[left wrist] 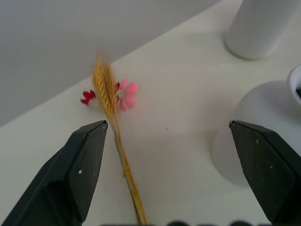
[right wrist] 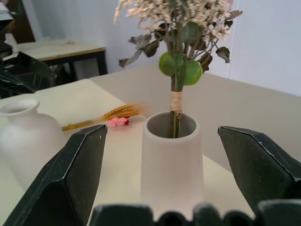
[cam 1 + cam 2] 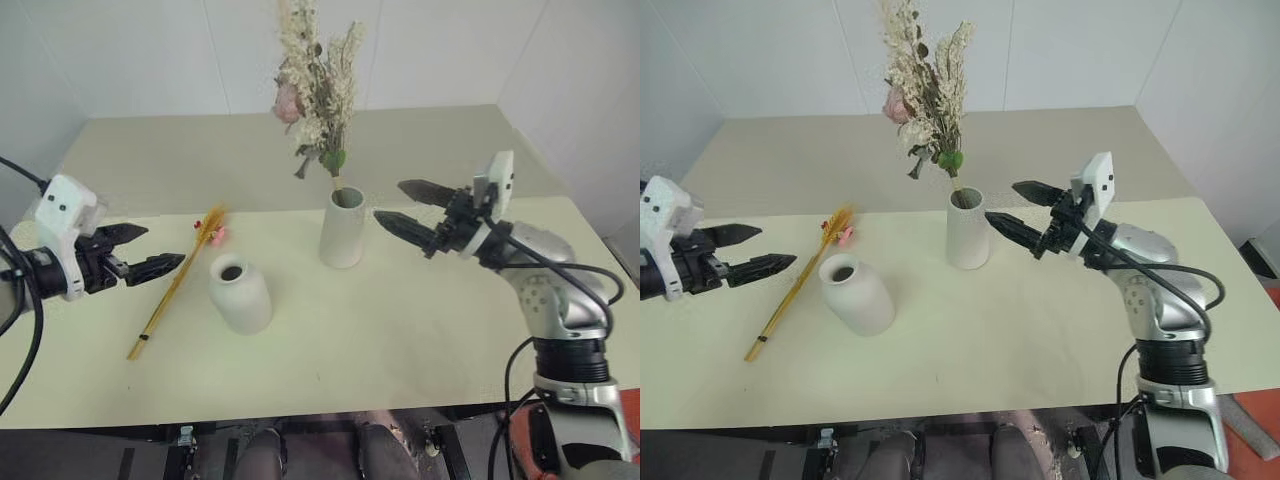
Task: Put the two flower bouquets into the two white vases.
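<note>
So the bushy bunch (image 3: 315,85) is already stood in the taller vase (image 3: 342,228), stem down inside the mouth, which leaves the wheat bunch (image 3: 178,282) to be dealt with. It's laid flat on the tabletop (image 3: 400,330) just left of the shorter vase (image 3: 240,292), close beside it but not touching. Its long axis is run diagonally: cut end toward the near-left, golden head and little red-pink blooms toward the far side, roughly level with the taller vase's base.

The left gripper (image 3: 145,250) is clearly the nearer one. It's parked just left of the wheat stem, fingers spread wide with nothing held, aimed across toward the shorter vase and angled a bit downward. In the left wrist view the stem (image 1: 123,165) is seen running up between the two open fingers, nearer one finger than the other, so the line-up looks mostly sorted; probably a drop and a squeeze on the thin stem are what's needed next.

The right gripper (image 3: 405,205) is hung just right of the taller vase, also wide open and empty, pointed at that vase about level. It's well apart from the wheat bunch, with both vases in between.
</note>
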You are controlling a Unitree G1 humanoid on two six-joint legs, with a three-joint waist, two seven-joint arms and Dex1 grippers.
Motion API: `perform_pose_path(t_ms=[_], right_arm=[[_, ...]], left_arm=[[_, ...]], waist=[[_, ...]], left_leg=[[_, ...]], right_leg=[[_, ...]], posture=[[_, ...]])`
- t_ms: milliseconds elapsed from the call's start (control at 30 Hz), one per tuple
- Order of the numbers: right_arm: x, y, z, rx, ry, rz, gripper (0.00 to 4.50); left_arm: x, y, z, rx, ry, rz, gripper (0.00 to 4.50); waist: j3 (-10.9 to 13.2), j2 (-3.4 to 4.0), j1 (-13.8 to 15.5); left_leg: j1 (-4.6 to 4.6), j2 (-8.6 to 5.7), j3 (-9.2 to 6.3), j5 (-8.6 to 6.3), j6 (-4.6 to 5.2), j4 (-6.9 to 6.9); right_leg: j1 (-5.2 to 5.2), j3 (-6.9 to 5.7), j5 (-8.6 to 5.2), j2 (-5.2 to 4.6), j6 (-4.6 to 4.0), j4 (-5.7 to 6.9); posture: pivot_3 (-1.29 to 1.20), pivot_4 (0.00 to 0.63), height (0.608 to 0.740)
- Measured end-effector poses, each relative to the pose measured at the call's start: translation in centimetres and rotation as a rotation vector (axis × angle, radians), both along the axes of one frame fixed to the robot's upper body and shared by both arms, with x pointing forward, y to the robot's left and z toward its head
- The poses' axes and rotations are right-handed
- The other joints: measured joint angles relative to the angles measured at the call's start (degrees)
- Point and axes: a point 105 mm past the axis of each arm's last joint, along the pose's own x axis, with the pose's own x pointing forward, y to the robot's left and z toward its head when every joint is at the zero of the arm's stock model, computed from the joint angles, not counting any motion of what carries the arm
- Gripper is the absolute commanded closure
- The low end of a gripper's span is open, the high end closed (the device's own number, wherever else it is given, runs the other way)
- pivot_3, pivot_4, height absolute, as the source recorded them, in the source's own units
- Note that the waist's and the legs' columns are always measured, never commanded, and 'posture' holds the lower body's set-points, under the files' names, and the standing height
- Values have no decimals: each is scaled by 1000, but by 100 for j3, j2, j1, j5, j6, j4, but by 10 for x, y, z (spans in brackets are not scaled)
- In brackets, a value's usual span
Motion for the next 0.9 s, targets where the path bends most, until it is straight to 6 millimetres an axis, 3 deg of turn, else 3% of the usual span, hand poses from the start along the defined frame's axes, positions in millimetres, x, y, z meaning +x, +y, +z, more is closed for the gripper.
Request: perform_pose_path(t_ms=[200,500,700,900], right_arm=[[-15,-10,1,-133,8,108,48],[-28,-12,1,-210,11,219,48],[-31,-9,-1,-226,15,263,48],[-33,-8,0,-229,13,277,48]], left_arm=[[15,1,-15,46,127,96,0],[54,-6,-46,40,323,243,0],[69,-4,-36,40,380,330,0],[70,-7,-68,78,515,378,0]], waist=[[0,-1,23],[1,-4,58],[1,-4,64],[1,-5,75]], left_leg=[[0,-1,0,0,0,2],[-13,-7,-2,0,0,15],[-13,-9,-3,0,0,19],[-16,-10,-5,0,0,25]], right_leg=[[3,-2,0,0,1,-1],[-1,-4,0,-1,1,2],[-1,-5,-1,-2,2,4],[-1,-5,-1,-2,2,7]], posture=[[0,150,740],[0,150,740],[0,150,740],[0,150,740]])
